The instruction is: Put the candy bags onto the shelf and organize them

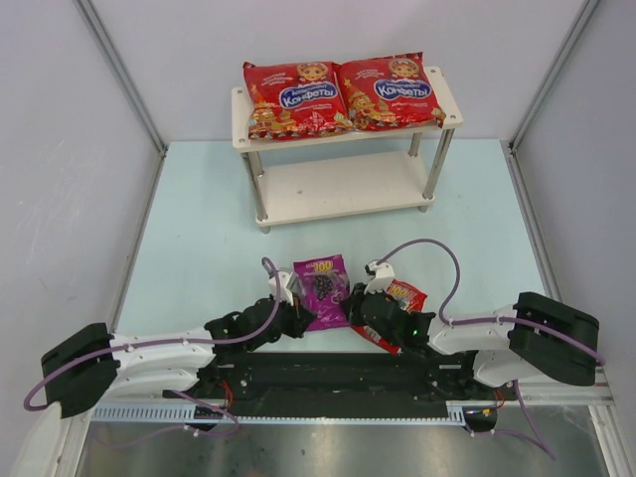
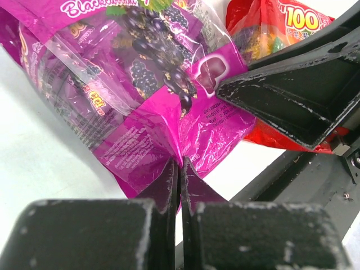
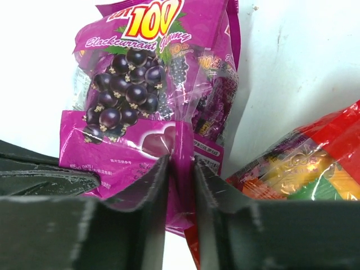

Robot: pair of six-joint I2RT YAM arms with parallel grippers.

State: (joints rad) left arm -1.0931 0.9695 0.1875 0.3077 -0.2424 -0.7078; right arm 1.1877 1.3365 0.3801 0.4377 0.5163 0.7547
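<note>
Tabletop [image 1: 199, 229] in front of the shelf [image 1: 338, 189]: I have left gripper [image 2: 180, 164] and right gripper [image 3: 181, 164] both pinching the blackcurrant gummy bag [image 1: 323, 288] at its edge.

Shelf [image 1: 343, 187]: 2 large bags [image 1: 295, 97] [image 1: 390, 91]. Table [image 1: 199, 229]: purple bag [image 1: 326, 288], red bag [image 1: 405, 296].

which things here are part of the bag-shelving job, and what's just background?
Job: shelf; left big red bag and right big red bag on its top board; purple bag; small red bag; left tool and right tool, both at the purple bag.
Background: table; black rail.
</note>
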